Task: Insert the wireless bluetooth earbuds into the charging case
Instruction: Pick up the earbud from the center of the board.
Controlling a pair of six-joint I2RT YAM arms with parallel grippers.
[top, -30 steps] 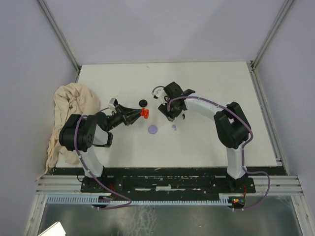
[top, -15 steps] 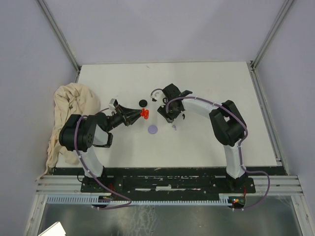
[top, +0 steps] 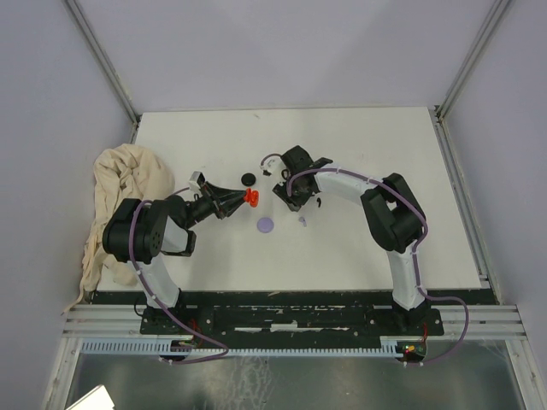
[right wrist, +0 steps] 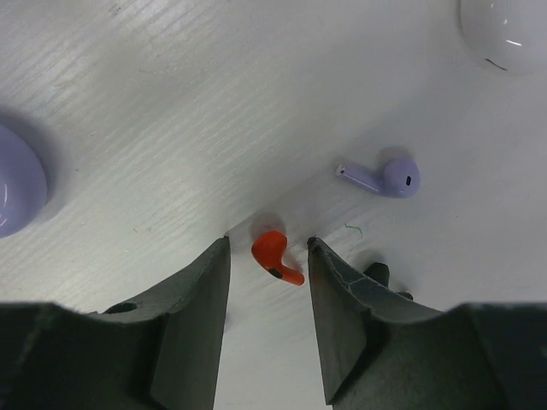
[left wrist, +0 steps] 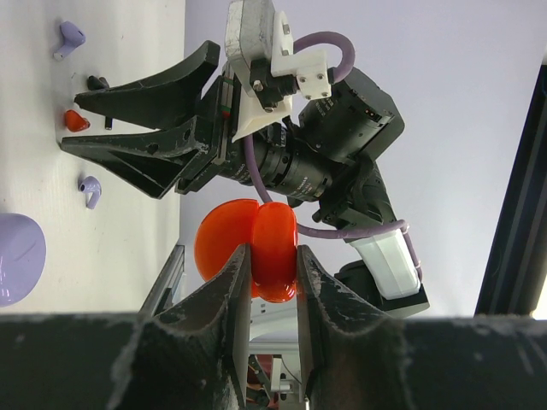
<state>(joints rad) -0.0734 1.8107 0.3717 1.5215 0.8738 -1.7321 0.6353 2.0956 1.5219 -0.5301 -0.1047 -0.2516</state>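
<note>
Left gripper (left wrist: 272, 252) is clamped on the red case (left wrist: 224, 243), which is held in the air off the table (top: 367, 145). The case is seen open, with two halves showing. The fingers (left wrist: 239, 282) are pressed on one half from both sides.

Right gripper (right wrist: 267, 244) is lowered to the table with its jaws apart. The red earbud (right wrist: 275, 258) is framed between them, lying flat on the table, and a gap is seen on each side, so no grip is made. The red case is held just beside the right gripper, on its left in the top view.

A lilac earbud (right wrist: 380, 177) is seen lying near the red earbud, apart from it. A small black item (right wrist: 376, 273) is partly hidden behind one right finger; what it is cannot be told.

A lilac disc (top: 266, 225) is placed on the table near both grippers, and a black disc (top: 248, 178) farther back. A white case (right wrist: 504, 30) is cut off at the edge of the right wrist view. A beige cloth (top: 120, 196) is piled at the table's left edge.
</note>
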